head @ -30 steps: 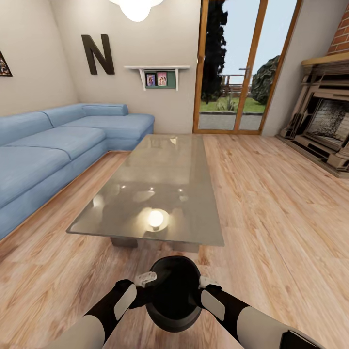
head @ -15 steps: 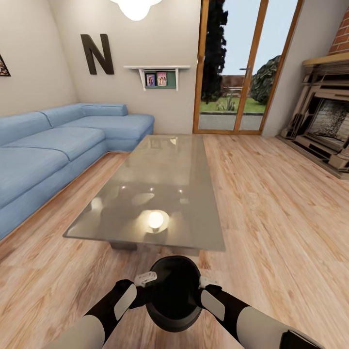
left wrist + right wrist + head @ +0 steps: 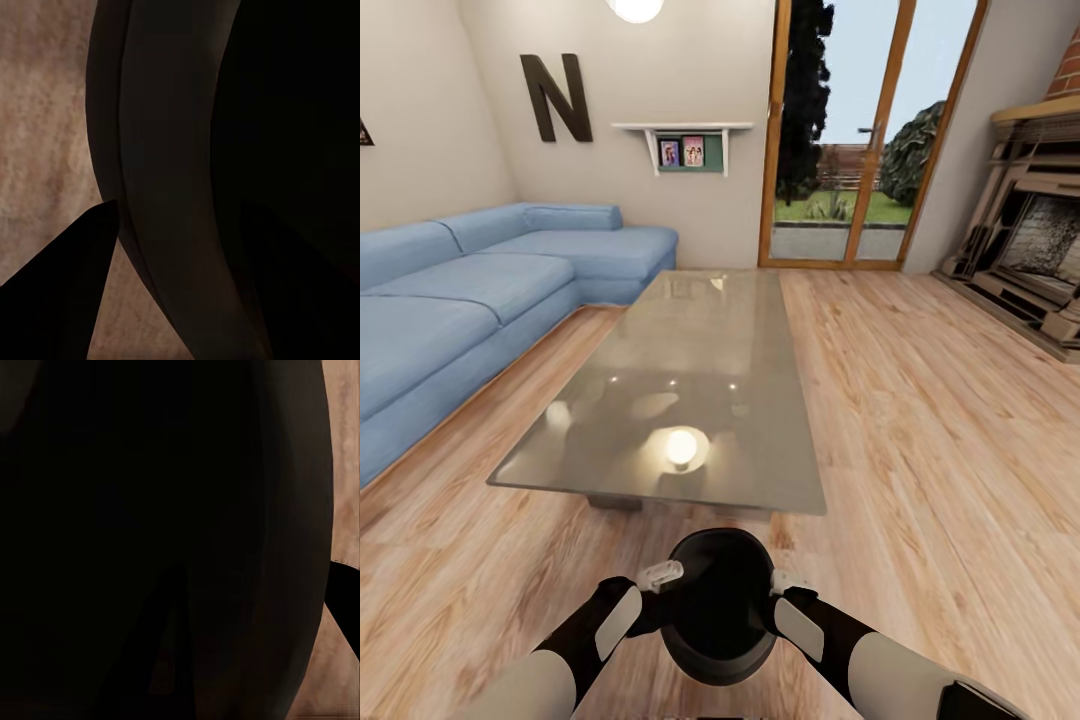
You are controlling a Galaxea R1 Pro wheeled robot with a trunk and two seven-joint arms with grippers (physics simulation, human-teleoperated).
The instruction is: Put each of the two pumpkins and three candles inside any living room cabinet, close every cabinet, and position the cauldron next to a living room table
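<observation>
The left gripper (image 3: 660, 590) grips one side of the cauldron (image 3: 718, 610), and the right gripper (image 3: 778, 592) grips the other side, so the black pot hangs between the two hands, up off the wooden floor (image 3: 920, 430). I can tell that each hand pinches the rim, because the fingers show on either side of the pot's wall. In the left wrist view the pot's round wall (image 3: 172, 187) sits right against the hand, with floor behind it. In the right wrist view the dark pot (image 3: 165, 540) is pushed up close too. Just past the hands, ahead of the pot, is the table (image 3: 690, 400) with its shiny glass top, near but not touching. Beyond the left hand is the blue sofa (image 3: 470, 300), and far beyond the right hand is the fireplace (image 3: 1030, 260). The pot could slip and drop if one hand lets go first. It could also bump the glass edge if the hands push it too far forward, so I think it should go down gently beside the table.
</observation>
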